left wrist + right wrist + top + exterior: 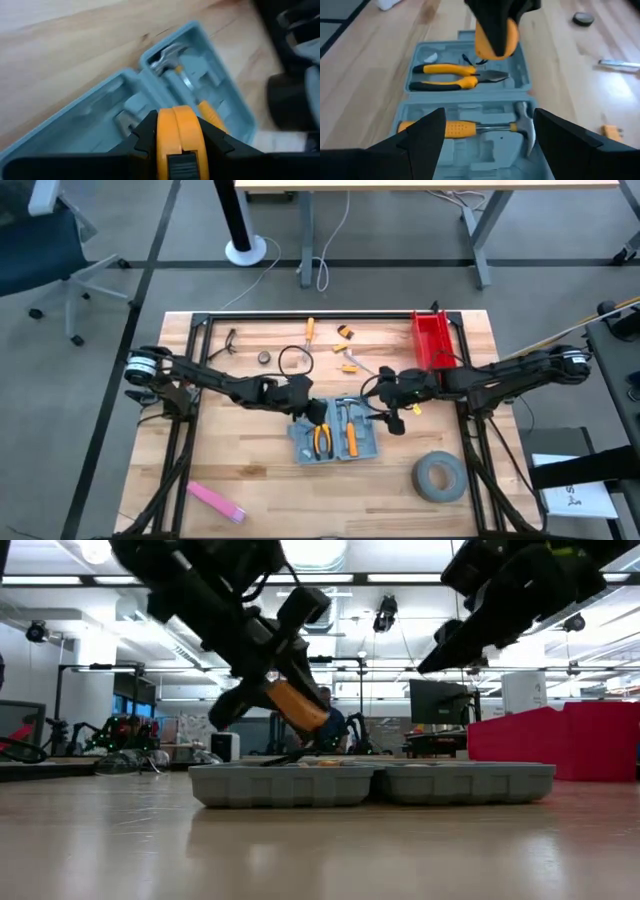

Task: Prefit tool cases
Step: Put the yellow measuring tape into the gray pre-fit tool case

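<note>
The blue-grey tool case (335,442) lies open and flat on the wooden table, both halves up. Yellow-handled pliers (455,76) lie in one half and a hammer (485,128) in the other. My left gripper (305,408) hangs over the half with the pliers, shut on an orange tool (180,137). My right gripper (487,145) stands open just off the case's right side, above the half with the hammer, with nothing between its fingers. My left gripper pinches the orange tool between its two fingers (142,132), one on each flat side. It comes slanting down from the table's left. The tool's free end (300,708) sticks out below the fingers, tilted, clear of the case.
A red bin (432,340) stands at the far right and a grey tape roll (438,477) at the near right. A pink strip (215,502) lies near left. A screwdriver (310,330) and small orange parts (345,332) lie beyond the case.
</note>
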You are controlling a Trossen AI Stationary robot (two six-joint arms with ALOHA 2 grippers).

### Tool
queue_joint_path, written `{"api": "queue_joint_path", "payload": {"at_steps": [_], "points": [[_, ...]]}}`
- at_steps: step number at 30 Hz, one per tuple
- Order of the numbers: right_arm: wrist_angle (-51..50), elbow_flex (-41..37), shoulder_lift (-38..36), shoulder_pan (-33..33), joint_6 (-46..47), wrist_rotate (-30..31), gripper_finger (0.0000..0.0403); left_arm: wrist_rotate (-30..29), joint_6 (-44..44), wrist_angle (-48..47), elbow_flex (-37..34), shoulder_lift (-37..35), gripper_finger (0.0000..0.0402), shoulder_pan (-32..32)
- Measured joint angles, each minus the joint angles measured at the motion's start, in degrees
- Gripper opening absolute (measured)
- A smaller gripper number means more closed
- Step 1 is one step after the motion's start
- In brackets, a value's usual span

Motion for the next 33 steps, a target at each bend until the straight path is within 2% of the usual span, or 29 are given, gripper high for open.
{"api": "queue_joint_path", "payload": {"at_steps": [2, 5, 7, 10, 15, 22, 33], "points": [[0.8, -0.2, 1.7, 0.0, 0.6, -0.5, 0.0277, -0.4, 1.0, 8.6, -2.7, 0.0, 0.0080, 0.0], [4.2, -0.2, 4.9, 0.0, 2.7, -5.9, 0.0269, -2.8, 4.1, 19.1, -6.2, 0.0, 0.0080, 0.0], [7.7, -0.2, 6.5, 0.0, 5.4, -8.9, 0.0264, -4.4, 7.0, 24.3, -7.7, 0.0, 0.0080, 0.0], [12.1, -0.1, 8.3, -0.2, 10.0, -9.1, 0.0257, -6.2, 12.1, 29.6, -8.4, 0.0, 0.0080, 0.0], [17.9, -0.2, 10.1, -1.6, 16.6, -9.2, 0.0246, -8.2, 21.9, 34.4, -7.3, 0.0, 0.0080, -0.1], [24.5, -0.1, 9.3, -4.4, 17.2, -8.7, 0.0231, -8.1, 32.9, 37.8, -3.8, 0.0, 0.0080, -0.1], [28.0, -0.2, 7.4, -6.1, 13.7, -9.1, 0.0219, -4.0, 35.5, 43.8, -3.3, 0.0, 0.0080, -0.1]]}}
